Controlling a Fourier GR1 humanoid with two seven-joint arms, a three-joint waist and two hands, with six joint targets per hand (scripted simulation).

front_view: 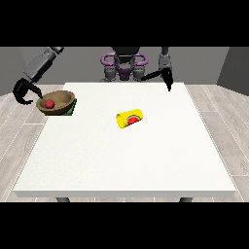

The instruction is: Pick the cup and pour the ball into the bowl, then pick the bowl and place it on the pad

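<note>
Ball [49,103] in bowl [62,98] on pad [71,111]

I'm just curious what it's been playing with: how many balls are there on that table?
1. A red ball lies inside the brown bowl at the table's far corner, view's left. The yellow cup lies tipped mid-table; its inside is not visible.

Desk [121,160] front & right side give you open room; only the cup [130,118] lies mid-desk, bowl [58,102] at left edge.

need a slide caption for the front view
Red ball sits in the wooden bowl over a green pad; yellow cup lies tipped on the white table.
</note>
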